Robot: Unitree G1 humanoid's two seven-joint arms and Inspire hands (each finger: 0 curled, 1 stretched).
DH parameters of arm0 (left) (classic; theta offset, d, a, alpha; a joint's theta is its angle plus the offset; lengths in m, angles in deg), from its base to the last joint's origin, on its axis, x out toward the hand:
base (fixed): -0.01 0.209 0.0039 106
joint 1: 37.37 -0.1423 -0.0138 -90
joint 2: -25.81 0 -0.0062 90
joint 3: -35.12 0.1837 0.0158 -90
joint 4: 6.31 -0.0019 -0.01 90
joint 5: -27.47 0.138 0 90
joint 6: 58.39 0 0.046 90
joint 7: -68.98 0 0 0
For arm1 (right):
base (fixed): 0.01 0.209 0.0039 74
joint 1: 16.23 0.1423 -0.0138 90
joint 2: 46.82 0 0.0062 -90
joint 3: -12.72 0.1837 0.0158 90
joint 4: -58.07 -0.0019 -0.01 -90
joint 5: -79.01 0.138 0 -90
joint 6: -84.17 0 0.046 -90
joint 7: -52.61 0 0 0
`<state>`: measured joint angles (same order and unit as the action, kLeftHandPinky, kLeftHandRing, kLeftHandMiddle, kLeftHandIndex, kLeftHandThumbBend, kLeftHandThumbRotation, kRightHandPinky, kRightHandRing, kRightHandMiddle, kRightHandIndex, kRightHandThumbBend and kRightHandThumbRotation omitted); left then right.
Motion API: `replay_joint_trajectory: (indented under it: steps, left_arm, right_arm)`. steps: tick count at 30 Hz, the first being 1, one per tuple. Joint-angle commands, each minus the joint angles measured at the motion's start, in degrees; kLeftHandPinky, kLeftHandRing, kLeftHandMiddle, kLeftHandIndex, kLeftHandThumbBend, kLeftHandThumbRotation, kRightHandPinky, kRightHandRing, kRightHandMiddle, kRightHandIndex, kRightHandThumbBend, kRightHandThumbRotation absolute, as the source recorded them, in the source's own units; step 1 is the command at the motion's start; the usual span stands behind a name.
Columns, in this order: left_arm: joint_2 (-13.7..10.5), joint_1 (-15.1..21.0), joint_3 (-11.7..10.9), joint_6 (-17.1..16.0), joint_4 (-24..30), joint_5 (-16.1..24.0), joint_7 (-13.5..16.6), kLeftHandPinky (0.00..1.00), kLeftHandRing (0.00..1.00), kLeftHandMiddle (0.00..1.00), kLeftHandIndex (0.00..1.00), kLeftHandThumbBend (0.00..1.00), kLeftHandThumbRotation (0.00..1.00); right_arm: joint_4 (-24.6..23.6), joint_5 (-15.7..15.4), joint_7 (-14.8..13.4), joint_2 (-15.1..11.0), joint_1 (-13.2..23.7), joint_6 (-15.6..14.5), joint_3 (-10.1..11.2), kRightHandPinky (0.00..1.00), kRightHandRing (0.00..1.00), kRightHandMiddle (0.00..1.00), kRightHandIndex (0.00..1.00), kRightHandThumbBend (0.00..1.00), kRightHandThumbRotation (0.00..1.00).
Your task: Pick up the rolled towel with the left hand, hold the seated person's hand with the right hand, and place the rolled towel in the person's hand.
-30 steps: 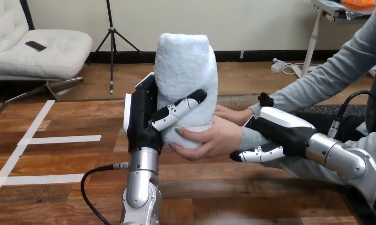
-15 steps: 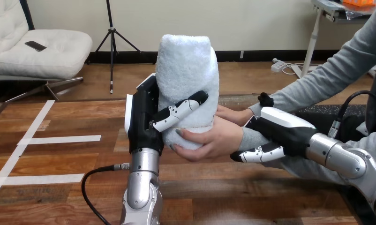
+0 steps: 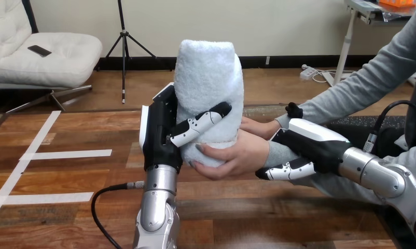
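A pale blue rolled towel [image 3: 208, 88] stands upright above the middle of the table. My left hand [image 3: 162, 135] is shut on it, thumb across its front and palm against its left side. The person's hand [image 3: 234, 155] cups the towel's bottom from the right, with fingers curled under it. The person's other hand [image 3: 255, 126] shows just behind, close to the towel's right side. My right hand [image 3: 307, 148] is curled round the person's wrist in its grey sleeve, thumb below and the white shell over the top.
The wooden table [image 3: 66, 176] carries white tape lines [image 3: 66, 154] at its left. A black cable [image 3: 105, 207] loops beside my left forearm. The person's grey-sleeved arms [image 3: 361, 85] come in from the right.
My left hand and the towel have shifted slightly to the right, deeper into the person's cupped hand. The right hand has stayed on the wrist.
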<state>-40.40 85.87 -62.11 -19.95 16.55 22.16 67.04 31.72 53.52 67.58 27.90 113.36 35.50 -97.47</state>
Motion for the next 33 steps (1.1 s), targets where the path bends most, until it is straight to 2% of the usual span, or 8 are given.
replay_joint_trajectory:
  steps: [1,3,5,8,14,23,33]
  left_arm:
    - [4.7,0.4,1.4,1.3,1.1,-0.3,-4.3,0.36,0.42,0.47,0.48,0.68,0.05]
    - [4.6,0.4,1.5,1.6,1.2,-0.6,-4.8,0.37,0.44,0.49,0.51,0.7,0.13]
    - [4.4,0.4,1.6,2.0,1.3,-0.8,-5.2,0.42,0.5,0.54,0.56,0.75,0.29]
    - [3.8,0.3,2.3,1.7,1.1,0.5,-4.2,0.48,0.55,0.58,0.61,0.81,0.44]
    - [3.0,0.3,2.7,1.8,1.2,1.3,-4.7,0.63,0.69,0.71,0.74,0.94,0.69]
    - [2.3,0.3,2.5,2.2,1.8,0.9,-5.9,0.77,0.82,0.83,0.85,0.98,0.84]
    - [2.2,0.3,1.1,2.3,2.1,-1.2,-8.0,0.87,0.88,0.87,0.88,1.0,0.92]
  right_arm:
    - [-3.1,2.1,-1.4,1.2,5.3,1.7,2.6,0.15,0.18,0.24,0.25,0.51,0.53]
    - [-3.1,2.2,-1.4,1.2,5.3,1.8,2.7,0.15,0.18,0.24,0.25,0.51,0.53]
    - [-3.0,2.1,-1.5,1.1,5.3,1.8,2.6,0.15,0.19,0.24,0.25,0.52,0.53]
    - [-3.1,2.0,-1.2,1.0,5.2,1.2,2.6,0.15,0.19,0.24,0.24,0.52,0.54]
    - [-3.1,1.9,-1.3,0.9,5.1,1.2,2.6,0.16,0.19,0.24,0.25,0.51,0.53]
    - [-2.9,2.1,-1.3,0.9,4.9,1.3,2.7,0.15,0.19,0.24,0.25,0.51,0.51]
    - [-2.6,1.9,-1.6,0.7,4.6,1.6,2.6,0.14,0.18,0.23,0.25,0.5,0.49]
